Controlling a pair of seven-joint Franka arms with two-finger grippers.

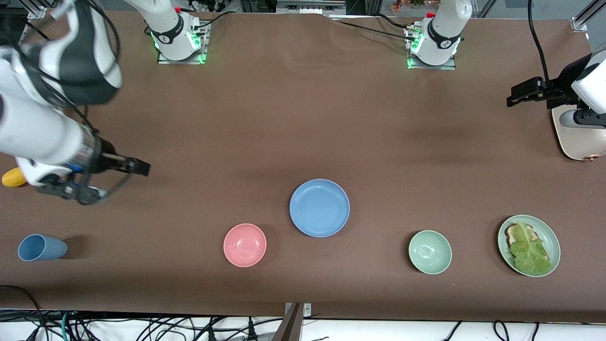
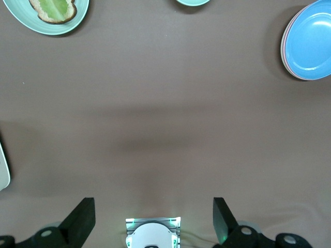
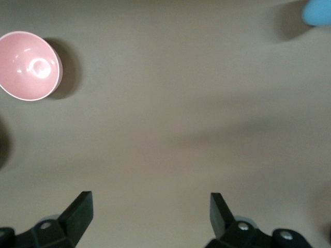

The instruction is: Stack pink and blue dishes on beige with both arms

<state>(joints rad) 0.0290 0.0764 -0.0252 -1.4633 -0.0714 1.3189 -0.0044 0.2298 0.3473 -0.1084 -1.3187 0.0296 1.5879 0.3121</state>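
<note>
The blue dish (image 1: pixel 319 207) lies flat near the middle of the table. In the left wrist view the blue dish (image 2: pixel 310 41) rests on the pink dish, of which only a thin rim (image 2: pixel 283 49) shows. The beige plate is hidden. My left gripper (image 1: pixel 515 97) hangs open and empty over the left arm's end of the table; its fingers (image 2: pixel 154 206) stand wide apart. My right gripper (image 1: pixel 140 167) is open and empty above bare cloth at the right arm's end, its fingers (image 3: pixel 151 201) also wide apart.
A pink bowl (image 1: pixel 245 245) and a pale green bowl (image 1: pixel 430 252) sit nearer the camera than the blue dish. A green plate with bread and lettuce (image 1: pixel 529 245), a blue cup on its side (image 1: pixel 41 247), a yellow object (image 1: pixel 12 177) and a cream object (image 1: pixel 577 139) lie toward the ends.
</note>
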